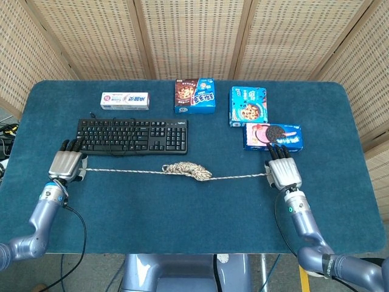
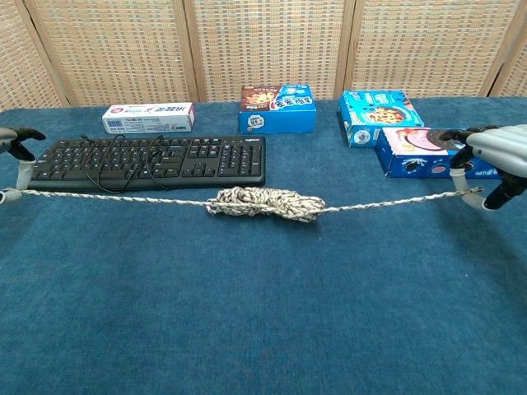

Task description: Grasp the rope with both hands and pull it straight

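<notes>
**Ana:** Blue felt tabletop (image 1: 182,213) under wicker screens, and from the head view the speckled beige rope (image 1: 121,171) runs right across it. The silver left hand (image 1: 65,165) has its fingers closed over one end, just in front of the black keyboard (image 1: 130,135).

**Ben:** And the silver right hand (image 1: 284,174) is closed on the other end, just below the blue sandwich-biscuit box (image 1: 272,135). A tangled clump sits mid-rope, so the job looks part done.

**Ana:** Chest view now: the rope (image 2: 123,200) is off the cloth at both ends, sagging into that bundle. The left hand (image 2: 12,160) is at the frame edge, fingers pinching the end.

**Ben:** The right hand (image 2: 494,164) is likewise clamped on its end. I'd say pull outward evenly, level, with a firm grip. Jerking could slip an end free or drag the clump sideways.
</notes>
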Action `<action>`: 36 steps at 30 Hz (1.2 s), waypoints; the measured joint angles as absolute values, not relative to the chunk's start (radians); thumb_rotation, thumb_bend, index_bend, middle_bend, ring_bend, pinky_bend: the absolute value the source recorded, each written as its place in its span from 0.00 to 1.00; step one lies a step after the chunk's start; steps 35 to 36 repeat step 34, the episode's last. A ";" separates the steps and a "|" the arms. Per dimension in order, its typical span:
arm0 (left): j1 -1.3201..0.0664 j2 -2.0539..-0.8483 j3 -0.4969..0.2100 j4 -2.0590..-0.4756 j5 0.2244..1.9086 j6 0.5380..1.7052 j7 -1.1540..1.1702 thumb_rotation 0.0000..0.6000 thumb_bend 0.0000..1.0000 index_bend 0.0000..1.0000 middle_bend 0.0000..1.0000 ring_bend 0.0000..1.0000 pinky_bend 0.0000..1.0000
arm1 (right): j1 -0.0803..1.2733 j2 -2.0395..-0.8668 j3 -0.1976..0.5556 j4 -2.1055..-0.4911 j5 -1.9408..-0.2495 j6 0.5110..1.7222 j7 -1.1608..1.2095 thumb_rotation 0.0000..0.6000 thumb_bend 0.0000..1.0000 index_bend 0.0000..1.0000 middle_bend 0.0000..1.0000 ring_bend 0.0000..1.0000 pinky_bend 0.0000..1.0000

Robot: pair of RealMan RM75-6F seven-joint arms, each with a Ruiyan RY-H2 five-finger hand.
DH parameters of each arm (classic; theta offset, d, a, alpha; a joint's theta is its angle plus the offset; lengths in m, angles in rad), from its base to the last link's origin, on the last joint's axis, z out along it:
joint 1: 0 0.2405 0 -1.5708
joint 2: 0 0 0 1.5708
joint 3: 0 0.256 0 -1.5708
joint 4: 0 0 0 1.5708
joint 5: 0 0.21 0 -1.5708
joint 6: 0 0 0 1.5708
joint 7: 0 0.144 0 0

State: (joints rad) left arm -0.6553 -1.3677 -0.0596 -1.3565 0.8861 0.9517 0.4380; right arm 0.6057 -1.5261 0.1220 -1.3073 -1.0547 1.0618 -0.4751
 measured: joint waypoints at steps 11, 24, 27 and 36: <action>-0.628 -1.338 -0.068 -1.379 0.968 0.965 0.340 1.00 0.00 0.00 0.00 0.00 0.00 | 0.577 -1.510 0.133 -1.354 -1.075 1.096 -0.429 1.00 0.00 0.00 0.00 0.00 0.00; -0.438 -1.198 -0.030 -1.496 1.283 1.239 0.033 1.00 0.00 0.00 0.00 0.00 0.00 | 0.425 -1.382 0.078 -1.446 -1.365 1.377 -0.174 1.00 0.00 0.00 0.00 0.00 0.00; -0.370 -1.175 -0.006 -1.504 1.340 1.330 -0.006 1.00 0.00 0.00 0.00 0.00 0.00 | 0.363 -1.344 0.052 -1.450 -1.422 1.462 -0.128 1.00 0.00 0.00 0.00 0.00 0.00; -0.233 -1.158 0.048 -1.472 1.423 1.473 -0.063 1.00 0.00 0.00 0.00 0.00 0.00 | 0.259 -1.274 0.011 -1.456 -1.476 1.549 -0.085 1.00 0.00 0.00 0.00 0.00 0.00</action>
